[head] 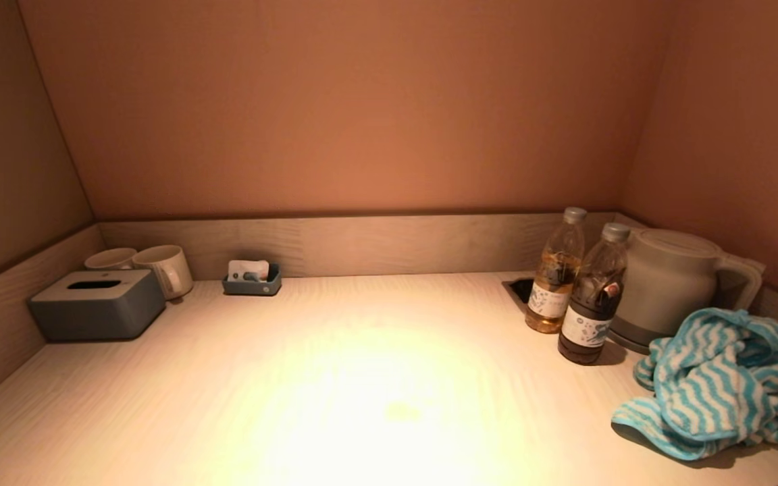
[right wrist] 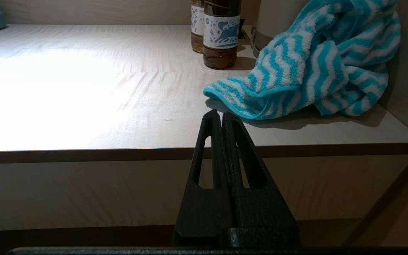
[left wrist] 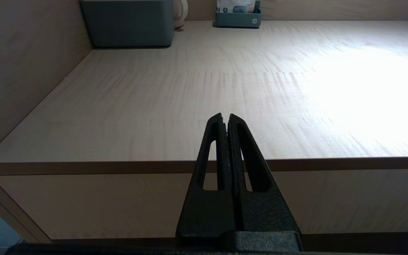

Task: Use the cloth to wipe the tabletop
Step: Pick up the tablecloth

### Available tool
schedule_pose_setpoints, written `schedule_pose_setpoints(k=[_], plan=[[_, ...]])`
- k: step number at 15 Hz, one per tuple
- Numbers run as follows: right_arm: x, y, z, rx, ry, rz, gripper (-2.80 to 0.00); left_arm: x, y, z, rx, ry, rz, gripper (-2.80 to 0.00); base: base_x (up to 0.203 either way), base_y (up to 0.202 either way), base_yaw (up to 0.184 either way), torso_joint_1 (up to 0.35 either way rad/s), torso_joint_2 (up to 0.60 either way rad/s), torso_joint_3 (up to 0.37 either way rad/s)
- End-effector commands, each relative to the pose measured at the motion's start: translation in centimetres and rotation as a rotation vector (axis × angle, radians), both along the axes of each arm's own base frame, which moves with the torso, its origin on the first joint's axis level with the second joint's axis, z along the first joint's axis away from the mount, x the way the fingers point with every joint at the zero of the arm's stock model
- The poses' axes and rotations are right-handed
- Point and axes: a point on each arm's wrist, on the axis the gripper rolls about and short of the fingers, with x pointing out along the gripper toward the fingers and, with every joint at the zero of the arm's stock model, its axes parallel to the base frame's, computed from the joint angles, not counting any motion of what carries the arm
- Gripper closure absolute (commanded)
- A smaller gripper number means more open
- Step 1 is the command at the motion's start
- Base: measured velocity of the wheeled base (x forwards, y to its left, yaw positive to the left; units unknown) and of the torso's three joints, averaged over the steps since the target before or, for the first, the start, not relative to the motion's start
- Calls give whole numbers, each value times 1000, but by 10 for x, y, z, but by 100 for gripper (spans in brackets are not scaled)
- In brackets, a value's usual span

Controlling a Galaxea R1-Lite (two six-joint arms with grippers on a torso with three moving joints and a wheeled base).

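A crumpled cloth (head: 720, 385) with blue and white wavy stripes lies at the near right of the pale wood tabletop (head: 335, 378), against the right wall; it also shows in the right wrist view (right wrist: 306, 67). My right gripper (right wrist: 222, 114) is shut and empty, held in front of the table's front edge, short of the cloth. My left gripper (left wrist: 225, 116) is shut and empty, also in front of the front edge, on the left side. Neither gripper shows in the head view.
Two bottles (head: 595, 304) and a grey kettle (head: 672, 283) stand behind the cloth at the right. A grey tissue box (head: 97, 304), two mugs (head: 163, 268) and a small tray (head: 252, 280) stand at the back left. Walls enclose the back and both sides.
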Motion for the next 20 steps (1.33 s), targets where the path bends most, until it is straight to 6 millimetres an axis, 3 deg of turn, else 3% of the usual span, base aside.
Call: schedule_pose_setpoints(k=[1,16,17,20], plan=[[0,0,0,-1,-1,1,0,0,0,0,0,0,0,0,0,0,0,0,0,0],[-2,0,5,-79,-11,5,0,0,0,0,-1,0,0,0,0,0,0,0,0,0],[-3,0,8,-81,-23,6,0,0,0,0,-1,0,0,0,0,0,0,0,0,0],[-21,1,55,-88,-129,22,0,0,0,0,-1,0,0,0,0,0,0,0,0,0]])
